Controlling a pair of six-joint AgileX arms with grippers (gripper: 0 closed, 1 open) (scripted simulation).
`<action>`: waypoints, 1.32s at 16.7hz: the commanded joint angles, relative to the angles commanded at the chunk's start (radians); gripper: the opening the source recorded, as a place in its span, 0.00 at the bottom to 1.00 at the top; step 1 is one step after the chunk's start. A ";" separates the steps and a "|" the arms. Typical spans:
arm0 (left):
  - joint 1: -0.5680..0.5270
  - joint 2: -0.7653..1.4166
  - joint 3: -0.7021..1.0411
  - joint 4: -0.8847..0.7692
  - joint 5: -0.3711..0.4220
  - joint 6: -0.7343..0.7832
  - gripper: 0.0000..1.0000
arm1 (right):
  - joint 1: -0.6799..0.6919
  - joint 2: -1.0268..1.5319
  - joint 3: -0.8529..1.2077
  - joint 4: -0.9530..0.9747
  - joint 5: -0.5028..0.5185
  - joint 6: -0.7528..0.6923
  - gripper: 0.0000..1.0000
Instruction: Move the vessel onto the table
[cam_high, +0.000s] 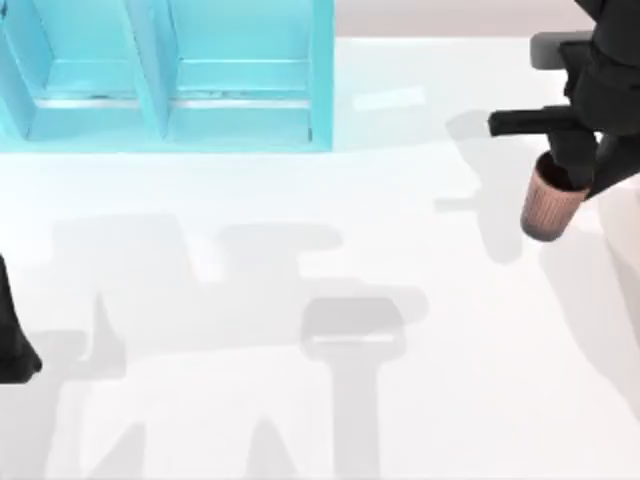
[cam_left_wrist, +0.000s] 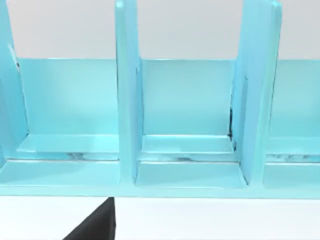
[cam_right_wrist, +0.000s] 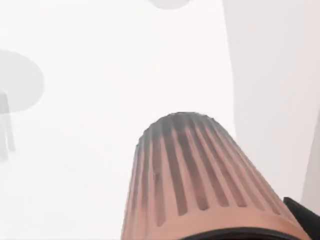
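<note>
The white surface (cam_high: 300, 400) is the largest thing and takes most of the top view. At its far left side stands the turquoise shelf unit (cam_high: 170, 80), with upright dividers between its compartments; the left wrist view looks straight into these compartments. The right arm reaches in from the far right corner of the top view, and the right gripper (cam_high: 575, 165) is at the rim of the vessel (cam_high: 549, 207), its fingers clamped on that rim. The vessel is a reddish-brown ribbed cup near the right edge of the surface, tilted a little, and I cannot tell if its base touches the surface. The left arm (cam_high: 15, 345) is parked at the left edge; the state of its fingers I cannot tell.
</note>
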 joint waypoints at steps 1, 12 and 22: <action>0.000 0.000 0.000 0.000 0.000 0.000 1.00 | 0.094 0.039 0.051 -0.020 0.001 0.089 0.00; 0.000 0.000 0.000 0.000 0.000 0.000 1.00 | 0.508 0.269 0.385 -0.136 0.018 0.535 0.00; 0.000 0.000 0.000 0.000 0.000 0.000 1.00 | 0.513 0.259 0.190 0.050 0.017 0.538 0.00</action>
